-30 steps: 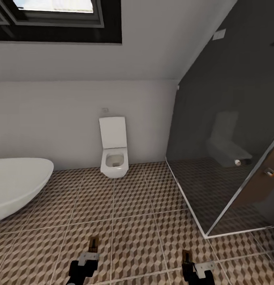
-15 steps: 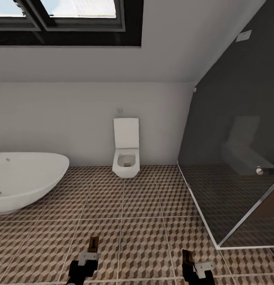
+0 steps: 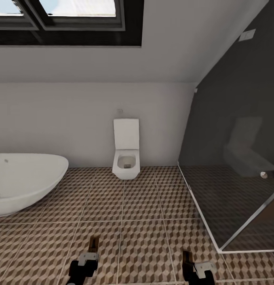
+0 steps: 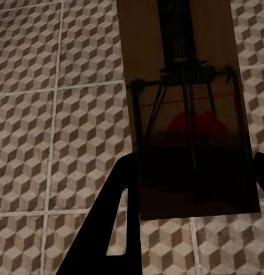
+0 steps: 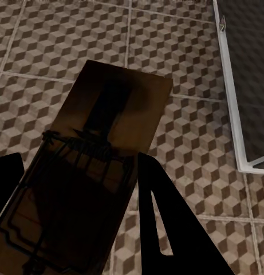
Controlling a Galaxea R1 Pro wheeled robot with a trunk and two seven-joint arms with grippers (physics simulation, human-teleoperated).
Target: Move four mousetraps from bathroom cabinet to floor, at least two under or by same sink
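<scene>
Cube-patterned bathroom floor (image 3: 141, 206) spreads ahead, open between a white bathtub (image 3: 22, 182), a toilet (image 3: 126, 152) and a dark glass shower screen (image 3: 236, 150). Each gripper, left (image 3: 89, 257) and right (image 3: 190, 263), is clamped on a mousetrap (image 4: 186, 114) (image 5: 91, 189), carried low, likely toward a sink.

— What do the arms look like from the head camera?
— Each ends in a black body with a pale grey metal bracket just behind the pincer: left gripper (image 3: 93, 242), right gripper (image 3: 186, 255).
— And up close?
— The fingers (image 4: 106, 223) are flat, matte black, wedge-shaped blades with a slot cut through them (image 5: 163, 229).
</scene>
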